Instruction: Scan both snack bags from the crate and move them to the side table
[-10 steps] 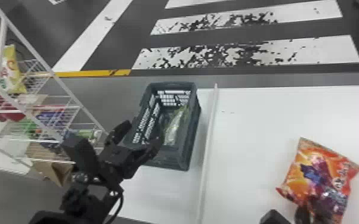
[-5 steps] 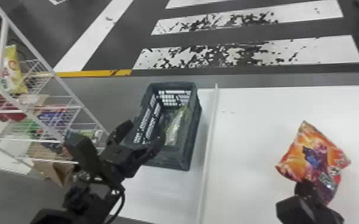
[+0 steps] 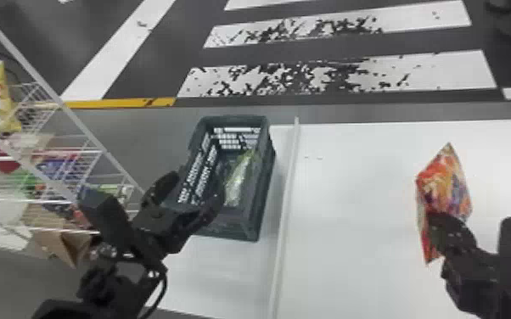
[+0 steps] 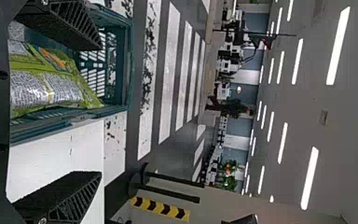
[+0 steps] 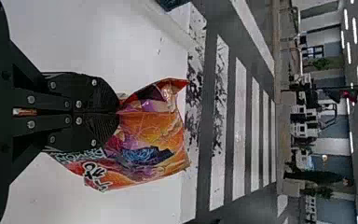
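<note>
Orange snack bag (image 3: pixel 447 182) above white table (image 3: pixel 352 254), long axis running away from robot, corner pointing to far side. Right gripper (image 3: pixel 439 225) pinches near part, fingers pressed together. Bag glossy, creased, purple-patched. Green snack bag (image 4: pixel 51 88) in crate (image 3: pixel 242 229); left gripper (image 3: pixel 199 182) spread wide near crate's near left corner.
</note>
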Available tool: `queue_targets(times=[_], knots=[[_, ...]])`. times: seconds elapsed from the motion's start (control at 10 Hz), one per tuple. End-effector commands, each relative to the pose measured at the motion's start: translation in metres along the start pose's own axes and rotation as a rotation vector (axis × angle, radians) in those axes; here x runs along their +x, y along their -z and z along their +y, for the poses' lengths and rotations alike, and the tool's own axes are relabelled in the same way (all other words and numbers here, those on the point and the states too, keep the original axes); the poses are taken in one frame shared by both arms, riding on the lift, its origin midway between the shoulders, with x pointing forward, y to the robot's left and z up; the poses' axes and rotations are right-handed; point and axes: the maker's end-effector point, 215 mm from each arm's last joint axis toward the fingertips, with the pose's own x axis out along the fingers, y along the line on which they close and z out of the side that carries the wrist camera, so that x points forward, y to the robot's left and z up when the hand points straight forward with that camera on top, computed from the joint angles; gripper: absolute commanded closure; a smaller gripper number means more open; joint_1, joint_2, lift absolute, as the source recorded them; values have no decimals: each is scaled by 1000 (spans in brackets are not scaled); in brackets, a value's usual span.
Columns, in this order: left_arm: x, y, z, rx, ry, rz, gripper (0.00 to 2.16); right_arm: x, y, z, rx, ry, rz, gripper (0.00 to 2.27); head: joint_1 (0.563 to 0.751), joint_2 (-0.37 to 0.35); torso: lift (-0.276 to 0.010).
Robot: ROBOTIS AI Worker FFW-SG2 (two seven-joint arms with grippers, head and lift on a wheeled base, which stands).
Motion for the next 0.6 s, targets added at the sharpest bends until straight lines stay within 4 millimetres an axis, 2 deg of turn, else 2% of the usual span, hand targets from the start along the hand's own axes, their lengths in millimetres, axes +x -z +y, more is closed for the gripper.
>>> queue_targets(times=[0.0,0.1,0.2,0.5], knots=[[1,2,-1,1,1,2,36,1,-2,-14,279,-58,12,2243,695,278,-29],[2,3,-1,2,2,3,36,1,14,-29,496,-95,58,2243,695,275,-29],[4,7,-3,0,6,10,36,0,22,-42,617,-100,74,2243,695,260,-29],[8,4,-11,1,24,-1,36,-10,50,-101,868,-1,69,2243,695,184,-29]])
